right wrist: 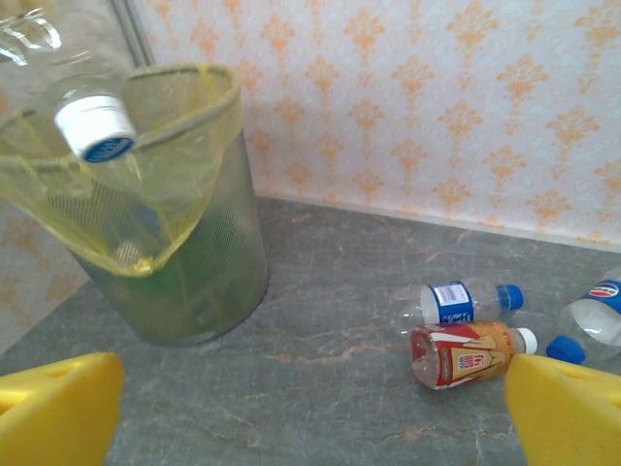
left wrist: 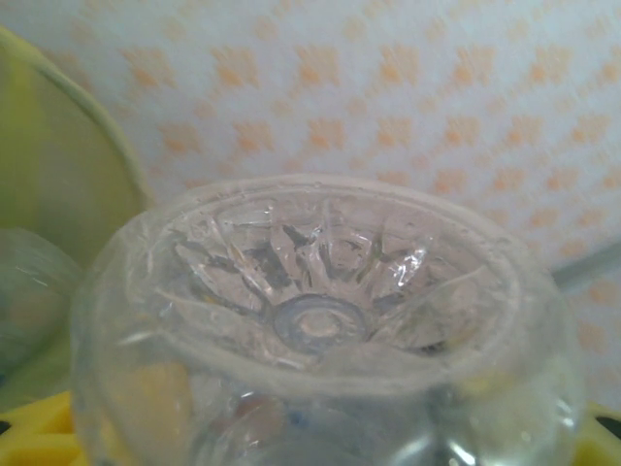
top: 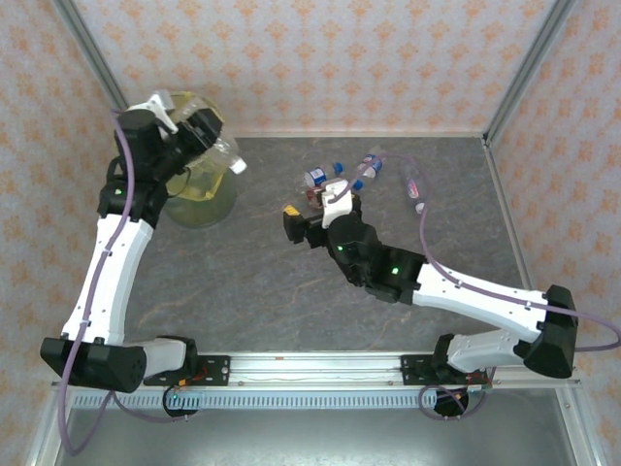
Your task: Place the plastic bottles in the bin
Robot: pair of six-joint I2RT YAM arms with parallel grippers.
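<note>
Over the yellow-lined bin, my left gripper is shut on a clear plastic bottle lying tilted, cap pointing right. The bottle's ribbed base sits right in front of the left wrist camera, with a yellow fingertip at the lower corner. In the right wrist view its white and blue cap hangs above the bin's rim. My right gripper is open, its yellow fingers wide apart over bare table. A blue-labelled bottle and a red-orange-labelled one lie ahead to its right.
More bottles lie on the grey table: a clear one with a blue cap at the right edge, a cluster at the back centre, and one further right. Patterned walls and metal posts close in the table's back and sides.
</note>
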